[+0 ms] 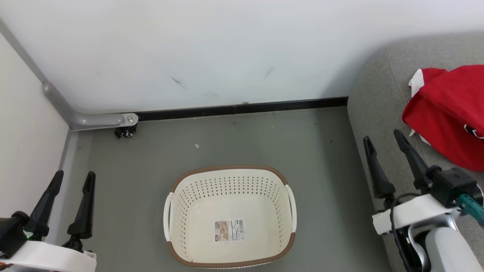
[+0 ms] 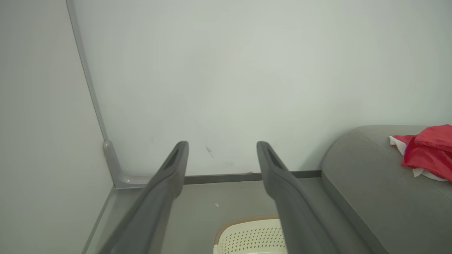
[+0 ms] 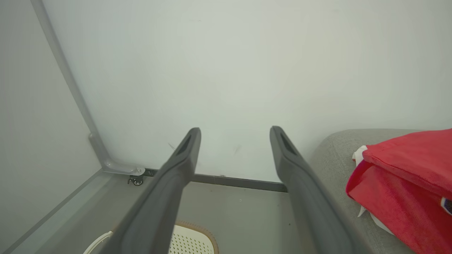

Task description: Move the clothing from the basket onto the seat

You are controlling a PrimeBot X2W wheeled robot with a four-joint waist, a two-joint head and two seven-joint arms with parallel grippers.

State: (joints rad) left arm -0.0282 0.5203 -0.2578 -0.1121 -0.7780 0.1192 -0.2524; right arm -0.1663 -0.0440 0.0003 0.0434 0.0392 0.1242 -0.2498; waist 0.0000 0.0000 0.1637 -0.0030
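The cream basket [image 1: 189,211] with a brown rim stands on the grey floor in the middle of the head view, holding nothing but a paper label [image 1: 229,230] on its floor. The red clothing [image 1: 450,113] with white trim lies heaped on the grey seat [image 1: 374,98] at the right. My left gripper [image 1: 75,175] is open at the lower left, left of the basket. My right gripper [image 1: 382,135] is open over the seat's front edge, just left of the clothing. In the wrist views the clothing [image 2: 427,151] [image 3: 406,183] rests on the seat [image 2: 367,176] [image 3: 332,155], and a corner of the basket [image 2: 247,234] [image 3: 190,240] shows low.
A white wall with a black skirting strip [image 1: 242,108] closes the far side. A second pale wall runs along the left, with a grey corner post and a small caster [image 1: 126,131] at its foot. Open grey floor [image 1: 325,158] lies between basket, wall and seat.
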